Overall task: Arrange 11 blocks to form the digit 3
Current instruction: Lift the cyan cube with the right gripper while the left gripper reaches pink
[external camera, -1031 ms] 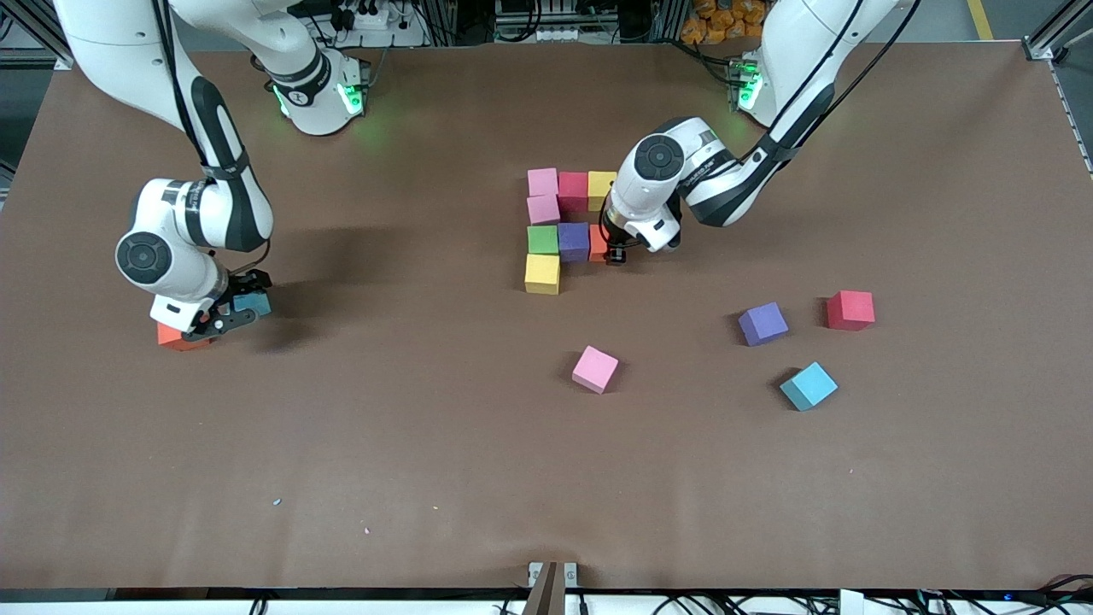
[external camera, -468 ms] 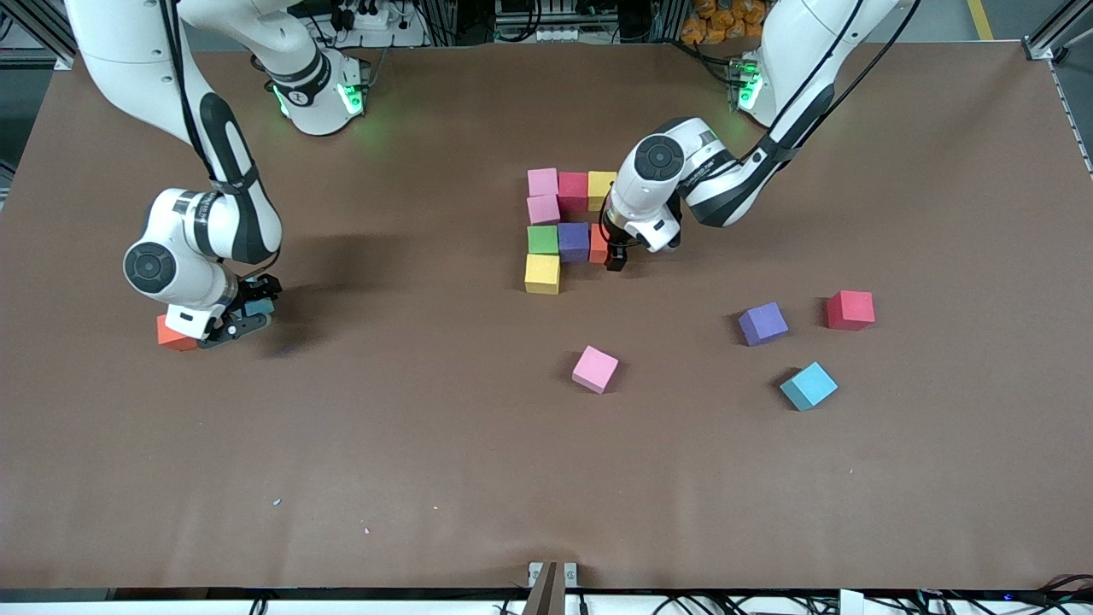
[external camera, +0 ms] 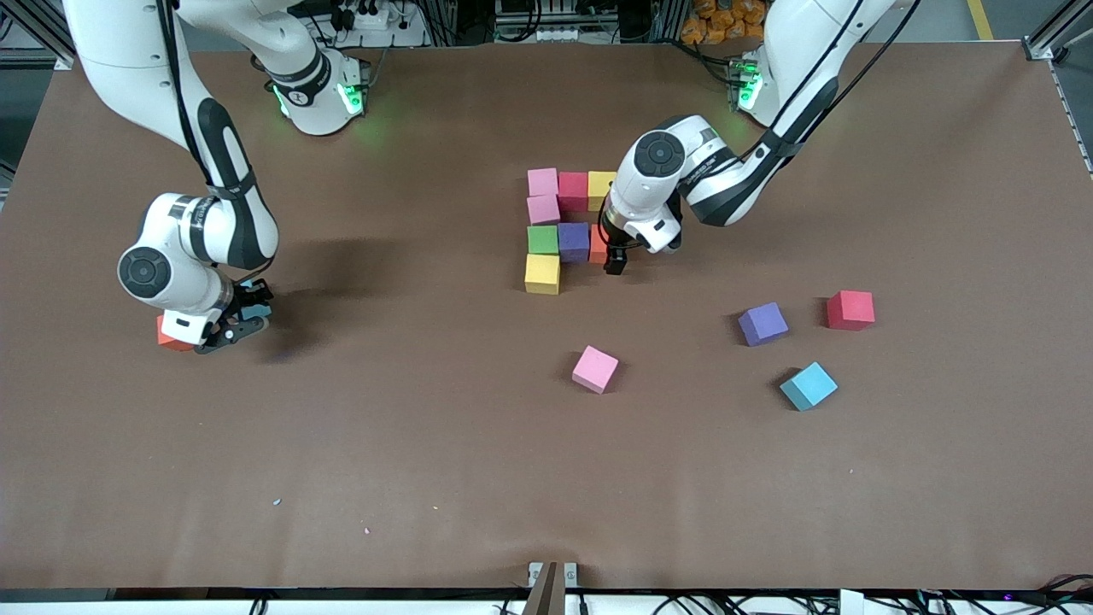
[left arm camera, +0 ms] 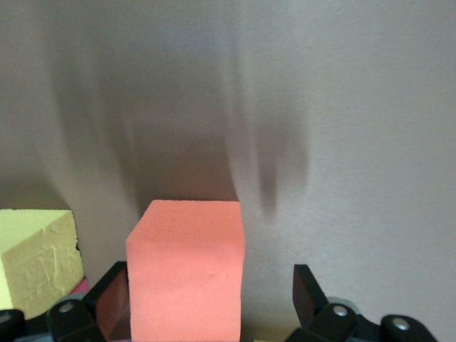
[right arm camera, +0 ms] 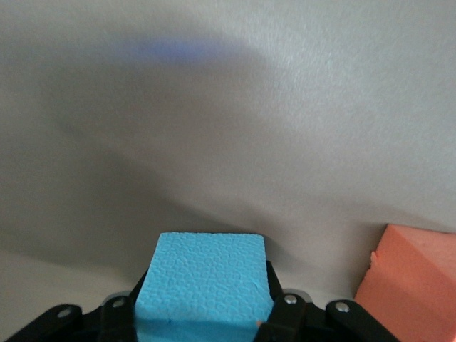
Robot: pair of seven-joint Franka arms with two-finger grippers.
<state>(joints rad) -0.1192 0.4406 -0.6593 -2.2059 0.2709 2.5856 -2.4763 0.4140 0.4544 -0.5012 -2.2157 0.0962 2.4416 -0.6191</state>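
Squeezing the light blue block (right arm camera: 203, 278) in the right gripper (external camera: 232, 323), well apart from the digit 3 (external camera: 559, 231); left gripper (external camera: 613, 256) standing wide open around the orange block (left arm camera: 187, 267).

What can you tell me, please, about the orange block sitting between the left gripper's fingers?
The orange block is a small matte foam cube with crisp edges and a faintly grainy skin. It rests flat on the brown table, at the left arm's end of the figure's middle row, touching the purple block beside it. The left gripper is down around it with its fingers open: a clear gap shows on one side, so it is not clamped. A yellow block lies close by.
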